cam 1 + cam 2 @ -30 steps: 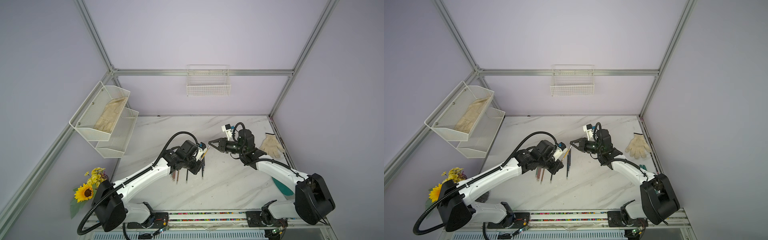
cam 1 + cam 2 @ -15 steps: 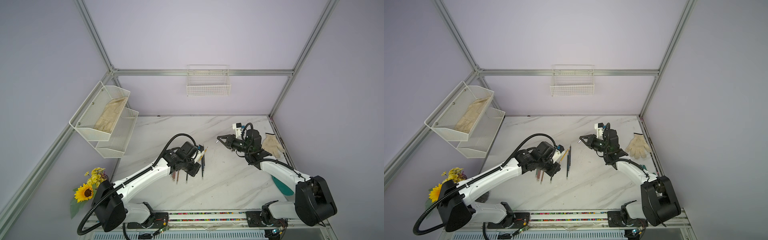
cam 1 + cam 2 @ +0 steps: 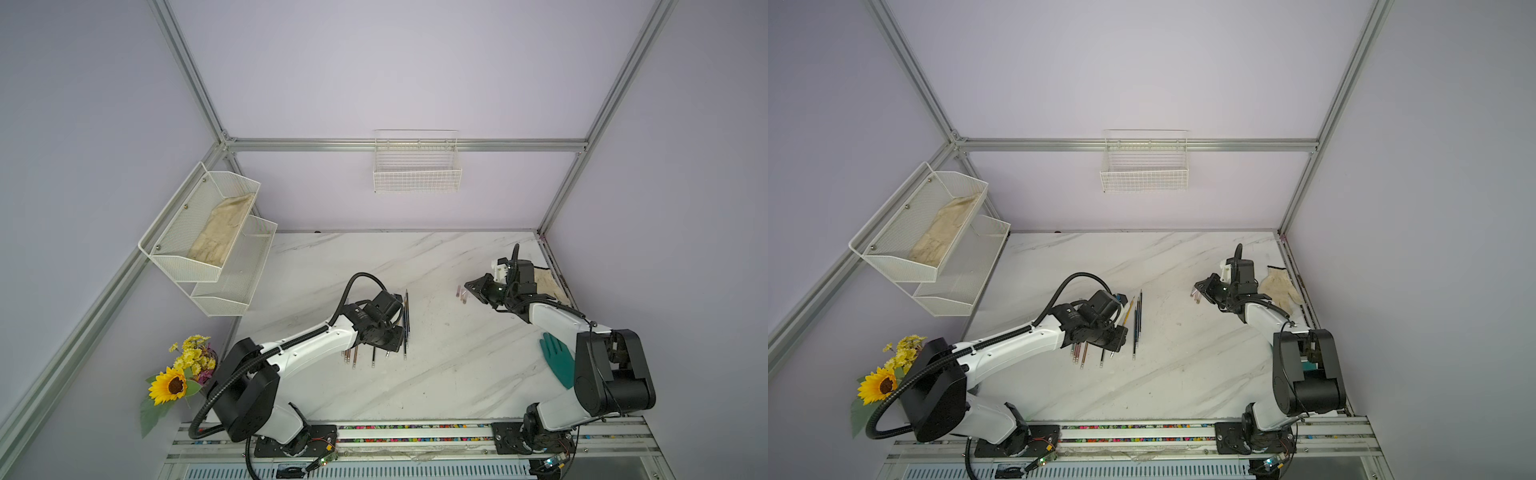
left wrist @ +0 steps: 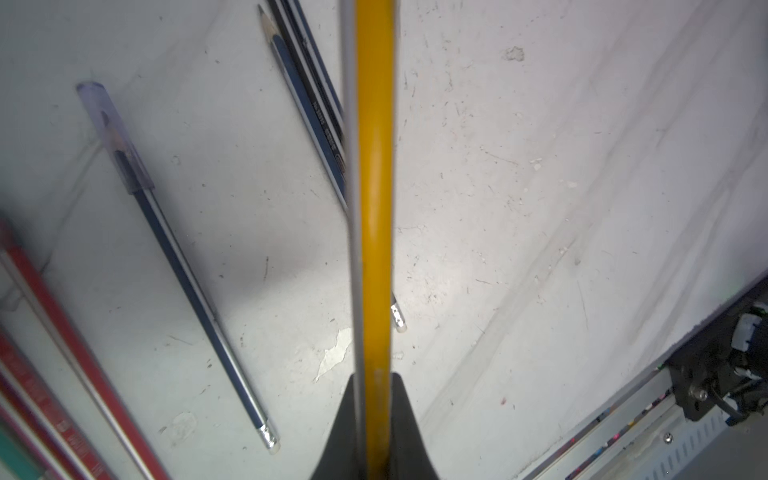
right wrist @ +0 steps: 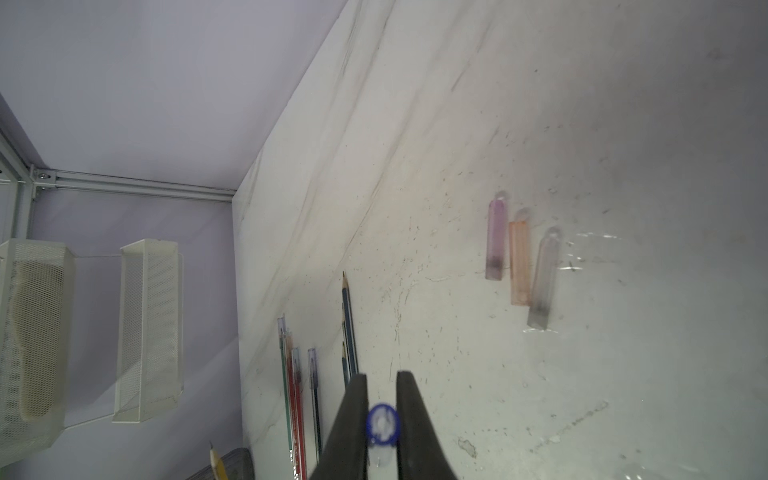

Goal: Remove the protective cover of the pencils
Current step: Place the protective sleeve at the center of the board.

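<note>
My left tool (image 4: pixel 375 377) clamps a yellow pencil (image 4: pixel 376 208), and its shaft runs straight out from the jaws over the bench (image 4: pixel 540 208), sharpened tip bare. Below it, dark-blue pencils (image 4: pixel 309 104) lie side by side, points uncovered. Next along, a blue pencil (image 4: pixel 195 291) lies with a clear cap (image 4: pixel 114 137) on its tip. Red pencils (image 4: pixel 62 332) sit beyond, blurred. My right tool (image 5: pixel 381 378) pinches a blue-rimmed cap (image 5: pixel 383 424). Three loose caps (image 5: pixel 519 262), pink, orange and clear, lie in a row, well apart from the pencils.
</note>
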